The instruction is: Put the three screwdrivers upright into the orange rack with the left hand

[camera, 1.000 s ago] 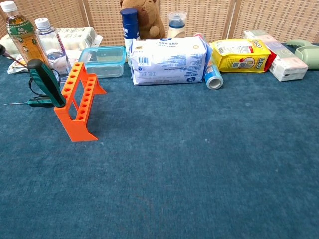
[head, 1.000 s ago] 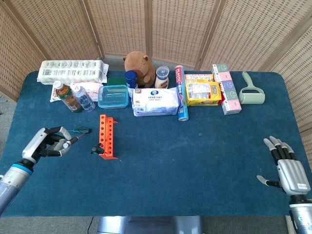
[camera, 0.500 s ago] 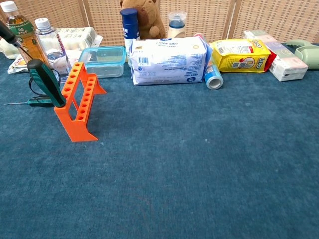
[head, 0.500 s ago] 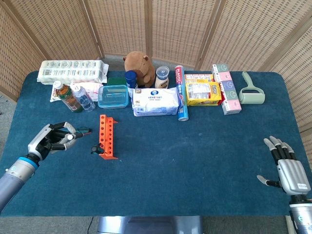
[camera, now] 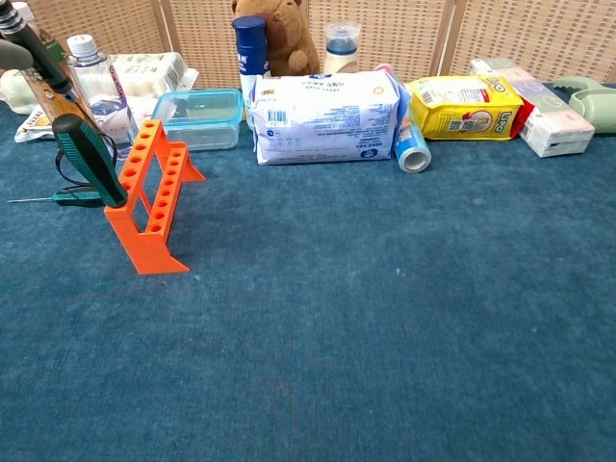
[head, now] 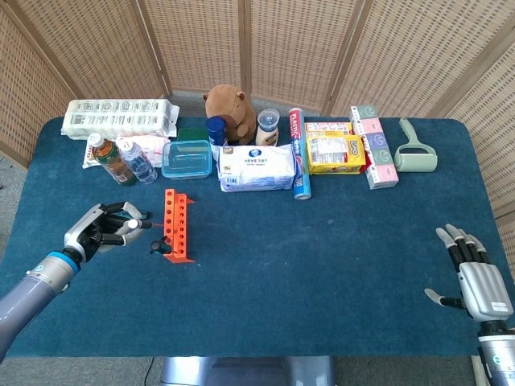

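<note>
Our left hand [head: 103,229], fingers closed around a screwdriver [camera: 43,65], nears the orange rack [head: 177,226]; next we must likely upend it over a hole.

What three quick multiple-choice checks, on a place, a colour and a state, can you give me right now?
1. The orange rack stands:
A) in front of the clear box
B) beside the lint roller
C) on the tissue pack

2. Handle of the screwdriver leaning at the rack:
A) red
B) green
C) yellow

3. The left hand is:
A) empty
B) holding a screwdriver
C) resting on the rack

Key:
1 A, the box lies just behind it.
2 B, chest view shows green.
3 B, fingers wrap the tool.
</note>
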Controlling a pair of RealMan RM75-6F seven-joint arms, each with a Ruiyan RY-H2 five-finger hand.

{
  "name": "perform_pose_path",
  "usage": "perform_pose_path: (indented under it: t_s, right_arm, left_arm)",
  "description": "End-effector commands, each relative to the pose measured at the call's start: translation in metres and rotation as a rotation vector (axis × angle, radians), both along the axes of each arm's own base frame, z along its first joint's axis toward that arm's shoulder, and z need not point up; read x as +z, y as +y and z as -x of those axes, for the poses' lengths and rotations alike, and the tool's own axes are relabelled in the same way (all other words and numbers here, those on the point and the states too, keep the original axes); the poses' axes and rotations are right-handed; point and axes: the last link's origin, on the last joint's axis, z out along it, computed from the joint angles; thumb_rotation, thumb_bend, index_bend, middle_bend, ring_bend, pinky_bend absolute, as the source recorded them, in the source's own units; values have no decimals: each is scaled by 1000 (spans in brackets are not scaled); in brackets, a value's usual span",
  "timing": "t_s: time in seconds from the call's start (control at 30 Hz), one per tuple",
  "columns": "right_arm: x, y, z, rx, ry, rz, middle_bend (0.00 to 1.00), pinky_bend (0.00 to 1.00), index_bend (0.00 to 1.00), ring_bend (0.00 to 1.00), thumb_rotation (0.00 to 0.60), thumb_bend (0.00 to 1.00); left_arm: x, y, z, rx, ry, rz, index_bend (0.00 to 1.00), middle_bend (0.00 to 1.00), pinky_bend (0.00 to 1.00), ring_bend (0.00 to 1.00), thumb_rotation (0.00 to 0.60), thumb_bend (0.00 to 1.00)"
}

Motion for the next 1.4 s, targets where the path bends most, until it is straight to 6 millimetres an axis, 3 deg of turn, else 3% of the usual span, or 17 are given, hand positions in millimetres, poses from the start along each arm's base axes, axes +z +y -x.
perform_pose_path:
  t_s: [0.03, 1.4]
  right_arm:
    - [0, 0, 0, 0, -1, 0, 29, 19, 0, 3, 600, 15]
    - [2, -1, 2, -5, -6, 5, 30, 18, 0, 3, 600, 16]
  left_arm:
    - [-4, 0, -3, 3, -12, 9, 632, 889, 985, 1000, 600, 380]
    - [-17, -5, -2, 0, -22, 16, 632, 890, 984, 1000, 600, 380]
